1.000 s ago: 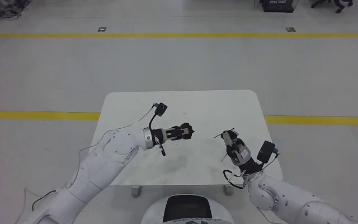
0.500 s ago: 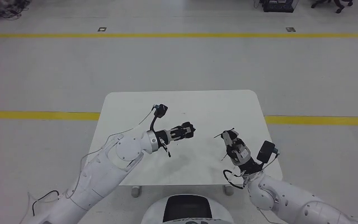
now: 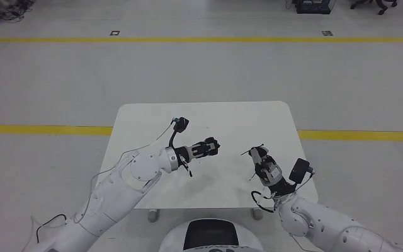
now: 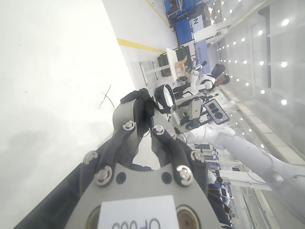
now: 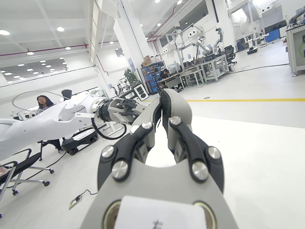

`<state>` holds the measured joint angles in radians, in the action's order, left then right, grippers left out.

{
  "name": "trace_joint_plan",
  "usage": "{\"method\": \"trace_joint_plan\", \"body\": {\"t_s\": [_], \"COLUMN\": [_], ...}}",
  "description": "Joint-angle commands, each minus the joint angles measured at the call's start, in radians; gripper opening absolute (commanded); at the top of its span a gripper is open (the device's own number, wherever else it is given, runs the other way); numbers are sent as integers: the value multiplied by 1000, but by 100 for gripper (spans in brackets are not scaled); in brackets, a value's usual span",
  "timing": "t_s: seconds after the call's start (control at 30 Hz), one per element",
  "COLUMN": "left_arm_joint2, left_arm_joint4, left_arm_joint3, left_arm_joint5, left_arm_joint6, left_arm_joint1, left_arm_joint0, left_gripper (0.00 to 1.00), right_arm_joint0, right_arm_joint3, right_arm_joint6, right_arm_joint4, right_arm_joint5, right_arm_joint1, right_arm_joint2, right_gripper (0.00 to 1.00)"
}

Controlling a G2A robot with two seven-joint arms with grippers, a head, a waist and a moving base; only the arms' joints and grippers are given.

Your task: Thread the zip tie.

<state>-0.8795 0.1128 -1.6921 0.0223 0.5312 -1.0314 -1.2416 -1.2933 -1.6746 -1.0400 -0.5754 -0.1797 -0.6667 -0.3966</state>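
My right gripper point(image 3: 255, 153) is held above the table's right half, shut on a thin black zip tie point(image 3: 244, 153). In the right wrist view the zip tie point(image 5: 158, 87) sticks out past the pressed-together fingertips point(image 5: 164, 101). My left gripper point(image 3: 213, 147) is held above the table's middle, pointing at the right gripper with a gap between them. In the left wrist view its fingers point(image 4: 133, 101) are closed together. I cannot tell whether anything is pinched there. The right gripper point(image 4: 177, 116) shows beyond them.
The white table point(image 3: 157, 126) has rounded corners and bare room at the back and left. Two thin dark crossed lines point(image 4: 106, 97) lie on the table surface beside the left fingertips. A black cable point(image 3: 172, 129) loops up from the left wrist.
One second ago the left arm's elbow lay farther out; it has swung in toward the table, with the left gripper staying about in place. The right arm has not moved.
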Motion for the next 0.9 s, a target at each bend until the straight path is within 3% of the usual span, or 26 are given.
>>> {"method": "trace_joint_plan", "body": {"t_s": [0.0,0.23,0.33,0.7,0.87], "left_arm_joint2": [0,0,0,0,0], "left_arm_joint4": [0,0,0,0,0], "left_arm_joint3": [0,0,0,0,0], "left_arm_joint5": [0,0,0,0,0], "left_arm_joint6": [0,0,0,0,0], "left_arm_joint1": [0,0,0,0,0], "left_arm_joint0": [0,0,0,0,0], "left_gripper": [0,0,0,0,0], "right_arm_joint0": [0,-15,-15,-3,-3], "right_arm_joint3": [0,-11,1,61,61], "right_arm_joint6": [0,39,66,126,126], "right_arm_joint4": [0,39,21,-6,-6], "right_arm_joint5": [0,11,34,33,33], "right_arm_joint1": [0,-28,-52,-150,-150], "right_arm_joint2": [0,-33,-38,-43,-43], "right_gripper": [0,0,0,0,0]}}
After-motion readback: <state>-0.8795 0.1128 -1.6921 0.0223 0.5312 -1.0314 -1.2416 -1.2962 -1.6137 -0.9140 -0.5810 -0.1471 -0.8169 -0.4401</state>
